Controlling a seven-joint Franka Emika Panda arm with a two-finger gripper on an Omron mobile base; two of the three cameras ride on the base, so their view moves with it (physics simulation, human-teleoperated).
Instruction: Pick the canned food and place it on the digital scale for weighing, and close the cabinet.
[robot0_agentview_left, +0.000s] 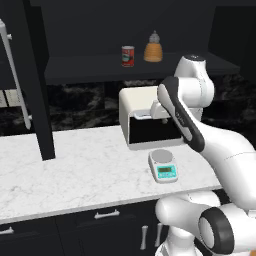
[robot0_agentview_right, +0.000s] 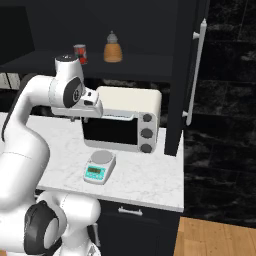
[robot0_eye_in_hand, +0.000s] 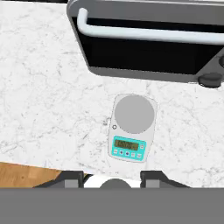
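The cabinet (robot0_agentview_left: 125, 30) stands open, its doors swung out to either side with their long bar handles (robot0_agentview_right: 194, 70) showing, which is why the shelf inside is exposed for a reach. The desk (robot0_agentview_left: 75, 170) carries the toaster oven (robot0_agentview_right: 125, 125) at the back and the scale (robot0_agentview_left: 163, 166) just in front of it, plate bare and ready to take a load. The arm is raised above the desk with the gripper (robot0_eye_in_hand: 112, 177) looking straight down on the scale; its fingers are spread apart and hold nothing. The can (robot0_agentview_left: 128, 56) sits upright on the cabinet shelf, near an orange bottle (robot0_agentview_left: 153, 49), so the pick is not yet made.
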